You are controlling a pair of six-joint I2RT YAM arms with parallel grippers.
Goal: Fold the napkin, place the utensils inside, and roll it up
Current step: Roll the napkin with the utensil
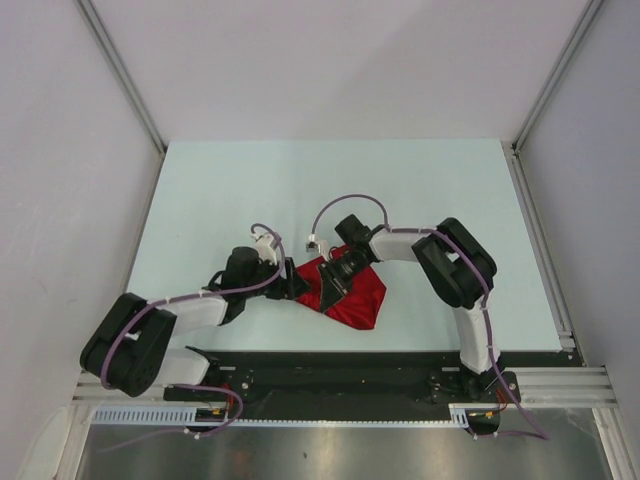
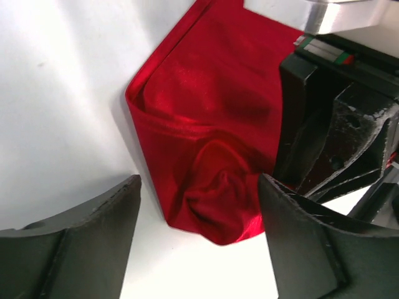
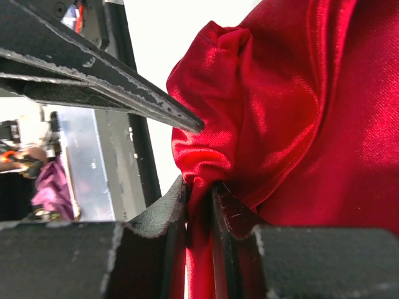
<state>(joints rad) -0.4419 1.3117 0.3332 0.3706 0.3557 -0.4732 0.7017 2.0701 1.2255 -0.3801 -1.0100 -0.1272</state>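
Note:
The red napkin [image 1: 355, 296] lies bunched and creased on the pale table, near the front middle. My right gripper [image 1: 331, 284] is shut on a pinched fold at the napkin's left end, and the red cloth [image 3: 280, 112] runs down between its fingertips [image 3: 199, 198]. My left gripper [image 1: 299, 284] stands open just left of it. Its two dark fingers [image 2: 93, 240] straddle the napkin's crumpled corner [image 2: 218, 199] without touching the cloth. The right gripper's black body [image 2: 340, 131] sits close on the right in the left wrist view. The utensils are out of view.
A black base rail [image 1: 340, 372] runs along the table's near edge, with a metal frame bar [image 1: 540, 385] in front of it. Grey walls and slanted frame posts [image 1: 120, 75] close in the table at the back and sides. One left gripper finger [image 3: 100, 68] crosses the right wrist view.

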